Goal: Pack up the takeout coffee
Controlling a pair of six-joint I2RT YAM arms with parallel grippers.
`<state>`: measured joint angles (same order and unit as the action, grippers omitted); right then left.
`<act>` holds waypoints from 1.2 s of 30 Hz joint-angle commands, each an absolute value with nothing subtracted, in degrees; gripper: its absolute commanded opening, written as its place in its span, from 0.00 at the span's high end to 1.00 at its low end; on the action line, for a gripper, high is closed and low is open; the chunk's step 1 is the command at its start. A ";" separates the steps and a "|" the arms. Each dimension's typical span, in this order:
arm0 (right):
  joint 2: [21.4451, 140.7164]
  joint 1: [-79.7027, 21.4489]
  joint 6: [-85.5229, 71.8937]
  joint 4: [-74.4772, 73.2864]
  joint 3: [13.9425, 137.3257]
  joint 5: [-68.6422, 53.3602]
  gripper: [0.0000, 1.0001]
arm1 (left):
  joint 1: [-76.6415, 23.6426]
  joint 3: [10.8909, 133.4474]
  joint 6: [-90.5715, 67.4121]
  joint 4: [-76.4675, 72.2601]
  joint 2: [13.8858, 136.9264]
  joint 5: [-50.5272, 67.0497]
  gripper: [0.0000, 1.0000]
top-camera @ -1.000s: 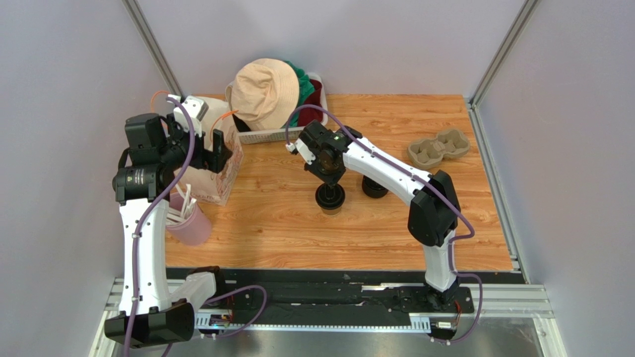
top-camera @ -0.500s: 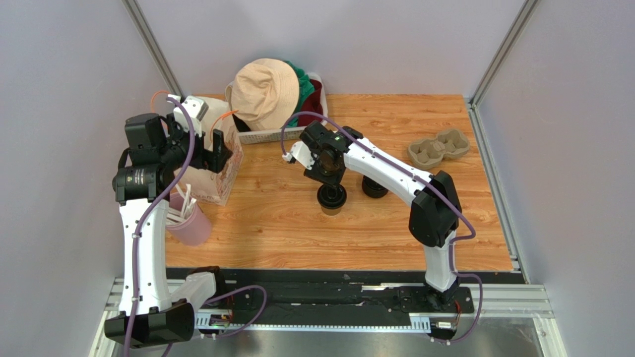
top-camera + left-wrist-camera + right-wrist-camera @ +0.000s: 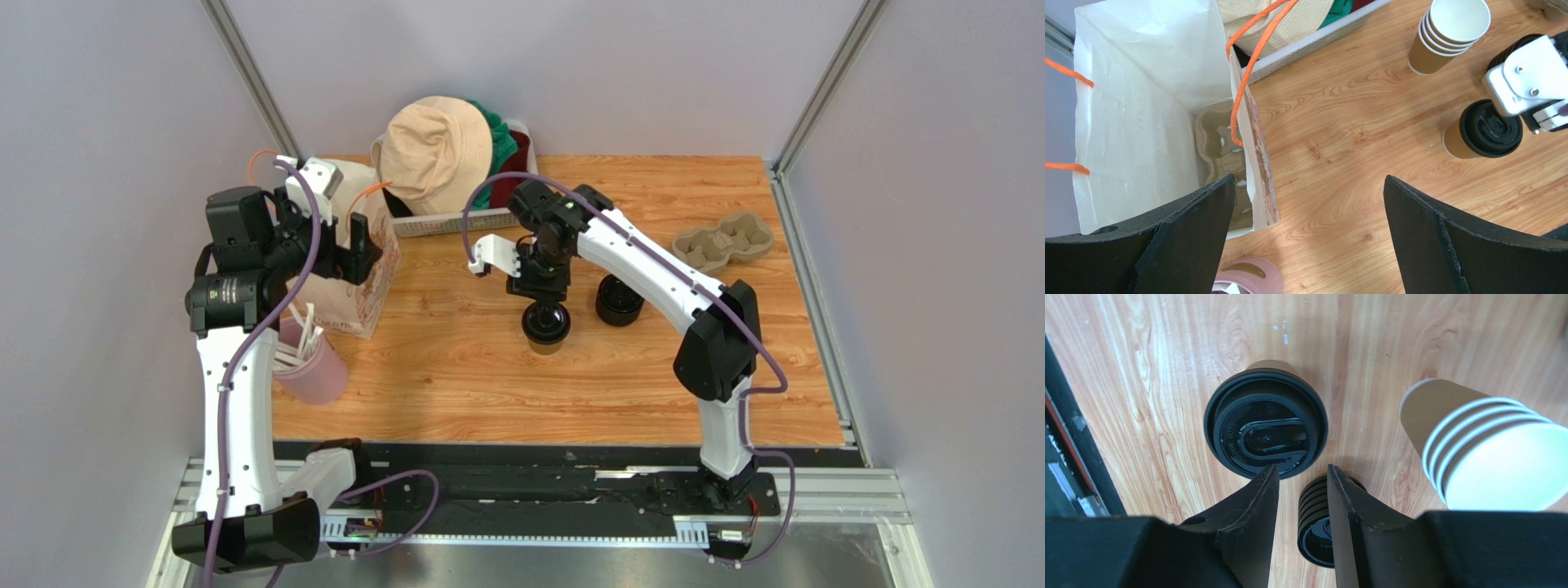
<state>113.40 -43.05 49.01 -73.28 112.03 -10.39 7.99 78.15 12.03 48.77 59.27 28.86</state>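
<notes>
The white paper bag (image 3: 1149,92) with orange handles is standing open at the left of the counter (image 3: 466,368), and a pulp cup carrier (image 3: 1220,144) is lying on its floor. Behind it, a white basket (image 3: 456,222) is holding a beige hat (image 3: 432,150) over green and dark red cloth. A pink cup (image 3: 317,371) near the left arm is carrying white straws (image 3: 298,333). A second pulp carrier (image 3: 721,241) is sitting at the far right of the counter. Kraft paper cups (image 3: 1475,453) are nesting in a stack, white insides showing.

The takeout coffee (image 3: 1266,422) is standing upright mid-counter, its black lid seated on the rim. A stack of bare black lids (image 3: 1313,531) is sitting just beside it.

The right claw (image 3: 1301,471) is hovering above the gap between the coffee and the lid stack. Its fingers are only narrowly parted and are pinching nothing. The left claw (image 3: 1308,184) is hanging with its fingers spread wide, the bag's near wall under its left finger, and it is gripping nothing.

Compared with a second ago, the right claw is no longer sitting directly down over the coffee's lid. Its wrist has turned and risen a little, so more of the lid stack is now showing from above. The coffee, the bag and the left arm are keeping their places.
</notes>
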 commanded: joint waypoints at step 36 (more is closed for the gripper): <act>113.64 -40.87 56.16 -72.34 113.38 -18.37 0.59 | 8.96 77.52 11.08 46.67 59.15 29.36 0.01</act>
